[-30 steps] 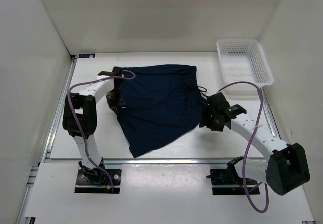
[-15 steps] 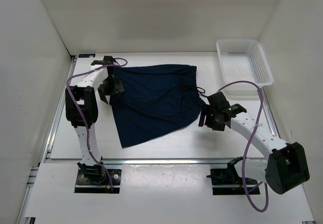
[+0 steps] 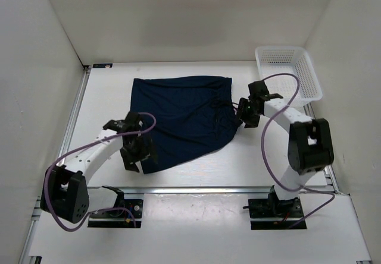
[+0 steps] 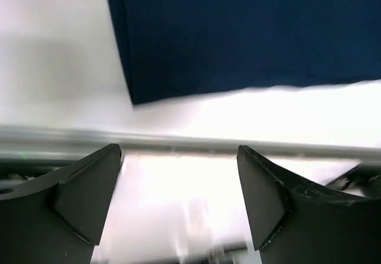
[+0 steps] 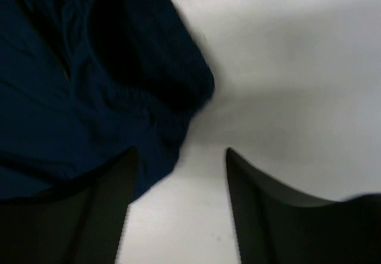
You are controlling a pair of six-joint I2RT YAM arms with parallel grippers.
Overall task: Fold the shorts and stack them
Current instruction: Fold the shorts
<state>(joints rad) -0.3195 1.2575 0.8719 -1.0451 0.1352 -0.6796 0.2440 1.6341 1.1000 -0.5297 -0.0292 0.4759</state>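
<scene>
Looking at the wrist views, I see both tools with nothing in them. The left gripper [image 3: 137, 156] has its fingers spread wide above the near-left corner of the shorts [image 3: 184, 121]. The right gripper [image 3: 245, 114] is open more narrowly, just beside the waistband [image 3: 232, 100], with one finger over the edge of the cloth.

The shorts lie flat in the middle of the table [image 3: 101, 103], well apart from the white basket [image 3: 311, 81] at the far right. Their long axis runs left to right, a little slanted. The gathered waistband points to the right, and the wider hem side points to the left and near.

My first worry is on the right. If that finger comes down where it is, I think it could catch the drawstring [image 3: 224, 106] or only the gathered edge and pull the cloth into a lump.

On the left, the corner is close to the metal rail [image 4: 190, 143]. A shallow grip there may take only the top layer, and then the fold would come out crooked. The fabric looks soft and could slide on the smooth table when one side is pulled.
</scene>
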